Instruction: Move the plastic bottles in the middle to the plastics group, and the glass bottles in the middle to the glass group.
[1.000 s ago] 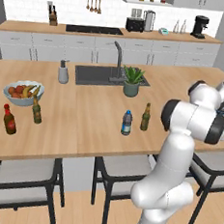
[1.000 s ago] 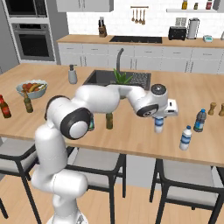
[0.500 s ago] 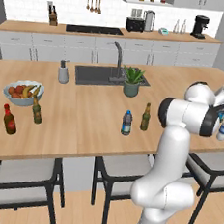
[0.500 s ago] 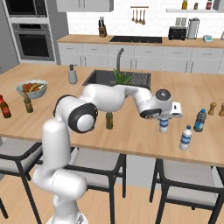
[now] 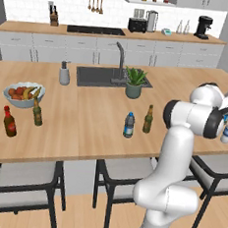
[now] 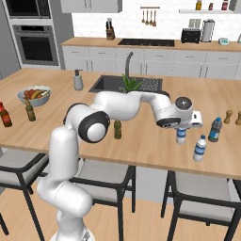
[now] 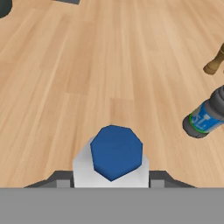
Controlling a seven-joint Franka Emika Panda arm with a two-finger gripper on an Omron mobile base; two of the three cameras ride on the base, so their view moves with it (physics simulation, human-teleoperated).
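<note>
Right now the jaws clamp a clear-whitish, blue-capped plastic bottle (image 7: pixel 114 159), carried by the gripper (image 6: pixel 182 133) close to the plastics group (image 6: pixel 208 139). Left mid-counter: the darker blue-tinted water bottle (image 5: pixel 129 125) and slim olive-brown glass bottle (image 5: pixel 148 119), well apart from the glass group (image 5: pixel 23 117).

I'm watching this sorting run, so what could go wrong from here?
1. The end effector carries a clear-whitish water bottle gripped near its blue cap; it could swing or slip.
2. Set down too close, it might topple the plastics group bottles.
3. The pepper mills stand nearby.
</note>
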